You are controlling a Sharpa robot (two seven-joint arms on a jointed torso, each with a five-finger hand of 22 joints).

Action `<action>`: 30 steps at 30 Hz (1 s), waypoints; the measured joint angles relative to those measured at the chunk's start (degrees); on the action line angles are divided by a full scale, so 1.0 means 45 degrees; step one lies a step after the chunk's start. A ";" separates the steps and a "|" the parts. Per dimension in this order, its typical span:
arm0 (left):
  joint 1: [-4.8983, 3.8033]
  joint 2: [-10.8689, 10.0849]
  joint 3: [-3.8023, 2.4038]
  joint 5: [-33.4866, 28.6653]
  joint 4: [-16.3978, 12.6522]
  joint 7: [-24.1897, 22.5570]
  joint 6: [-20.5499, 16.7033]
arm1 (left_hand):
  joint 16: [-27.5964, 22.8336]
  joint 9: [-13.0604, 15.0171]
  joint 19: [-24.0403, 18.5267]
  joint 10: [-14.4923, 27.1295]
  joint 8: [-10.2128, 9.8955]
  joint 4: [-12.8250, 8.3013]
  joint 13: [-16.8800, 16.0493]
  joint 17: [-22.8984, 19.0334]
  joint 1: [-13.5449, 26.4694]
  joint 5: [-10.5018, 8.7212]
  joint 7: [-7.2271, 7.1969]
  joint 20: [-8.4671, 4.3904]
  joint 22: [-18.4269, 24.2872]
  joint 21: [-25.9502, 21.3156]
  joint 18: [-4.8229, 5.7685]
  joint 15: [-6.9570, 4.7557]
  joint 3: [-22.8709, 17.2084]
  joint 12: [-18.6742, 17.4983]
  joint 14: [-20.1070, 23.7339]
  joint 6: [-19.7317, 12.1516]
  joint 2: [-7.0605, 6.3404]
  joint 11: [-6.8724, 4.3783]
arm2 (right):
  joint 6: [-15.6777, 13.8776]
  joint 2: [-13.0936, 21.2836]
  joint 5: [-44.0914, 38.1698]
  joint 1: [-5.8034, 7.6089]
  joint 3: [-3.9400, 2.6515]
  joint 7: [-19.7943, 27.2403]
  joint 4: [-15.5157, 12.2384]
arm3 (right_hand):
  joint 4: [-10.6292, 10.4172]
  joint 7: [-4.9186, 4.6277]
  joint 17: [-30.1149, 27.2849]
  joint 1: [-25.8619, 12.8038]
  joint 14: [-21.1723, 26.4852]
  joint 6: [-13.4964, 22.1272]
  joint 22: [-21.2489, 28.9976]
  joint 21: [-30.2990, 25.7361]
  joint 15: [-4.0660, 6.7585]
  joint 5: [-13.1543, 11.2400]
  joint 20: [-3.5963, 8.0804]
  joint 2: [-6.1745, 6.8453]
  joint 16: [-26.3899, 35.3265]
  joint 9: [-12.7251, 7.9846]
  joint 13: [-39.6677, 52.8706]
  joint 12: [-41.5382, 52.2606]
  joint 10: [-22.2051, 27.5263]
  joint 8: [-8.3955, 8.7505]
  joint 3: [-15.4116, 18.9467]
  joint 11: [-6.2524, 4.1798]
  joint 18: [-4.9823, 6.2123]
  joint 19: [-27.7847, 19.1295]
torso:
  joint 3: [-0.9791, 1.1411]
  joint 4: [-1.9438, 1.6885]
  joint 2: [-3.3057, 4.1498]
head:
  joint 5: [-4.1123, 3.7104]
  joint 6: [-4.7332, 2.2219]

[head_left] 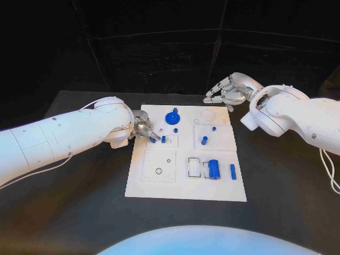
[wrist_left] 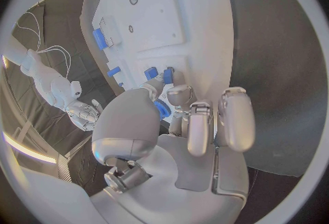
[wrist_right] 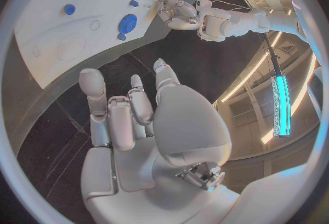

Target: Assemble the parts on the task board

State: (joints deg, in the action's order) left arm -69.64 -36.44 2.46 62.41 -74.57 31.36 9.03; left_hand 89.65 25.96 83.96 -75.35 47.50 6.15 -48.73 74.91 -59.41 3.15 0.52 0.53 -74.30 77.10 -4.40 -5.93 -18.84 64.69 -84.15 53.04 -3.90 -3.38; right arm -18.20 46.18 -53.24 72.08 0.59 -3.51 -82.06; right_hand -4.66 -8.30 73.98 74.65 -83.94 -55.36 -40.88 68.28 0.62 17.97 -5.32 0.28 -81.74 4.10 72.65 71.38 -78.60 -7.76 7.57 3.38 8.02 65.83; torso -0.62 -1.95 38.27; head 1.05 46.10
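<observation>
The white task board (head_left: 185, 183) lies mid-table. My left hand (head_left: 143, 129) reaches over its left part, and its thumb and a fingertip pinch a small blue peg (head_left: 152, 139) (wrist_left: 151, 73) above the board's surface. A second blue peg (head_left: 164, 139) (wrist_left: 168, 75) stands just beside it. A blue toothed disc (head_left: 172, 117) (wrist_right: 128, 22) sits near the far edge, close to the left hand. My right hand (head_left: 227, 90) (wrist_right: 130, 114) hovers beyond the board's far edge, fingers apart and holding nothing.
More blue parts are on the board: a peg (head_left: 204, 141), a small stud (head_left: 213, 128), a thick cylinder (head_left: 213, 169) beside a white slotted holder (head_left: 194, 167), and a slim bar (head_left: 232, 171). Black table (head_left: 292, 202) surrounds the board.
</observation>
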 measured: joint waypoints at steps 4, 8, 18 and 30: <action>0.0000 0.0017 0.0000 0.0000 -0.0001 0.0000 0.0063 | 0.0000 0.0013 0.0000 0.0000 0.0000 -0.0122 -0.0030 0.0000 -0.0157 0.0000 -0.0047 0.0000 -0.0027 0.0000 0.0000 0.0000 0.0198 0.0000 0.0000 0.0048 -0.0157 0.0000 | 0.0000 0.0005 0.0000 0.0000 0.0000 0.0000 -0.0003 | 0.0000 0.0000 0.0000 0.0000 0.0000 0.0000 0.0000 0.0000 0.0000 0.0000 0.0000 0.0000 0.0000 0.0000 0.0000 0.0000 0.0000 0.0000 0.0000 0.0000 0.0000 0.0000 | 0.0001 0.0000 0.0000 | -0.0005 0.0015; -0.0001 0.0029 0.0000 0.0000 0.0026 0.0000 0.0132 | 0.0000 0.0011 0.0000 0.0000 0.0000 -0.0155 -0.0030 0.0000 -0.0190 0.0000 -0.0047 0.0000 -0.0047 -0.0001 -0.0001 0.0000 0.0232 0.0000 0.0000 0.0048 -0.0190 0.0000 | 0.0000 0.0008 0.0000 0.0000 0.0000 0.0000 -0.0007 | 0.0000 0.0000 0.0000 0.0000 0.0000 0.0000 0.0000 0.0000 0.0000 0.0000 0.0000 0.0000 0.0000 0.0001 0.0000 0.0000 0.0000 0.0000 0.0000 0.0000 0.0000 0.0000 | 0.0005 0.0000 0.0000 | -0.0010 0.0016; -0.0007 0.0035 -0.0004 -0.0013 0.0098 0.0001 0.0180 | 0.0000 0.0011 0.0000 0.0001 0.0010 -0.0190 -0.0029 0.0000 -0.0189 -0.0001 -0.0048 0.0000 -0.0080 0.0052 0.0000 0.0001 0.0267 0.0000 0.0000 0.0049 -0.0190 0.0000 | -0.0001 0.0014 0.0000 0.0000 0.0000 0.0000 -0.0012 | 0.0000 0.0000 0.0000 0.0000 0.0000 0.0000 -0.0001 0.0000 0.0000 0.0000 0.0000 0.0000 0.0000 0.0000 0.0000 0.0000 0.0000 0.0000 0.0000 0.0000 0.0000 0.0000 | 0.0004 0.0011 0.0002 | -0.0021 0.0021; -0.0006 0.0073 0.0002 -0.0015 0.0154 0.0002 0.0131 | 0.0000 0.0010 0.0000 -0.0090 0.0010 0.0848 -0.0045 0.0000 0.0708 0.0000 -0.0026 0.0000 -0.0144 0.0131 0.0000 0.0001 0.1551 -0.0001 0.0000 0.0160 -0.0170 0.0000 | -0.0005 0.0014 0.0000 0.0000 0.0000 0.0001 -0.0012 | 0.0000 0.0000 -0.0017 0.0000 0.0000 0.0000 0.0041 0.0000 0.0000 0.0000 0.0045 0.0000 0.0000 0.0000 -0.0018 0.0000 0.0000 0.0000 0.0000 0.0000 0.0000 -0.0045 | 0.0004 0.0005 0.0004 | -0.0042 0.0045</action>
State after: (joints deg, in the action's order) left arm -69.67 -36.11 2.47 62.34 -73.88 31.37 9.62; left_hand 89.64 26.01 83.96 -75.76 47.55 9.97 -48.93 74.91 -56.23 3.15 0.40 0.53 -74.95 77.68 -4.40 -5.92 -11.86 64.69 -84.15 53.76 -4.66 -3.38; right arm -18.22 46.24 -53.24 72.08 0.59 -3.51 -82.11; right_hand -4.66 -8.30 73.90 74.65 -83.94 -55.36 -40.70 68.29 0.62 17.97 -5.12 0.28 -81.74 4.10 72.58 71.38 -78.61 -7.76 7.57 3.38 8.02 65.63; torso -0.60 -1.93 38.29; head 0.87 46.31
